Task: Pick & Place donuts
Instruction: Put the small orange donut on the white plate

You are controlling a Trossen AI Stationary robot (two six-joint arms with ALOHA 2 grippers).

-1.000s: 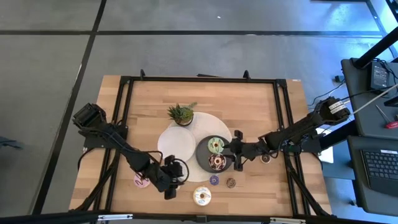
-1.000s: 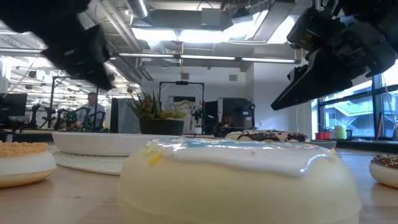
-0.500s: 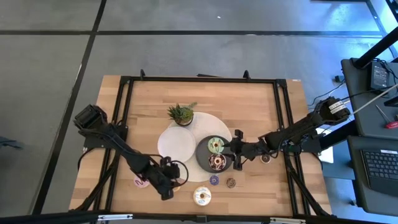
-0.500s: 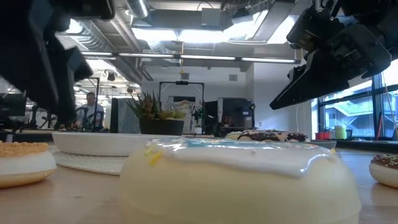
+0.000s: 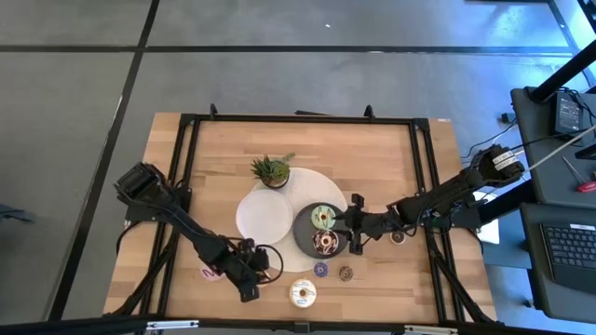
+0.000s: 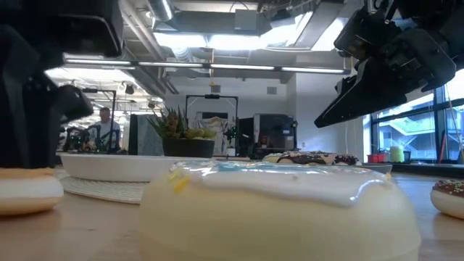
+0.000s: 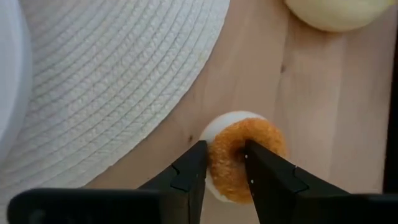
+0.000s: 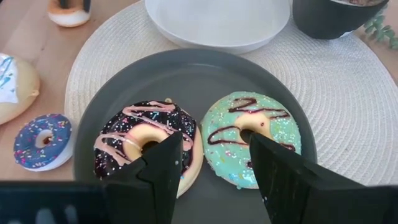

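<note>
Left gripper (image 7: pixel 225 163): low over the near-left worktop, jaws parted, one finger in the hole of the small orange-crumbed ring donut with white base (image 7: pixel 242 158), the other outside its rim; not yet clenched. The donut sits on bare wood just beside the pale woven round mat (image 7: pixel 118 81).

Right gripper (image 8: pixel 214 163): waiting above the dark grey round plate (image 8: pixel 118 93), jaws released, holding nothing.

Risks, judged:
- Closing on one wall of the ring gives a thin, off-centre hold; the donut may pivot or drop on the lift.
- A finger pressing on the rim instead of clearing it may skid the light toy along the wood.
- The big cream-iced donut (image 5: pixel 302 294) lies near; a low swing may knock it.

Count, high view unless noted:
- Donuts on the grey plate: two, one mint-green iced with chocolate drizzle (image 8: pixel 252 138), one chocolate-iced with sprinkles (image 8: pixel 148 143).
- Loose on the worktop (image 5: pixel 372 149): six. The orange-crumbed one, the cream-iced one, pink (image 5: pixel 211 272), purple-blue mini (image 5: pixel 320 269), brown mini (image 5: pixel 345 273), and another brown mini (image 5: pixel 399 237) by the right arm.
- Plates: two, grey and white (image 5: pixel 264 216).
- Potted green plant (image 5: pixel 271 170): one.
</note>
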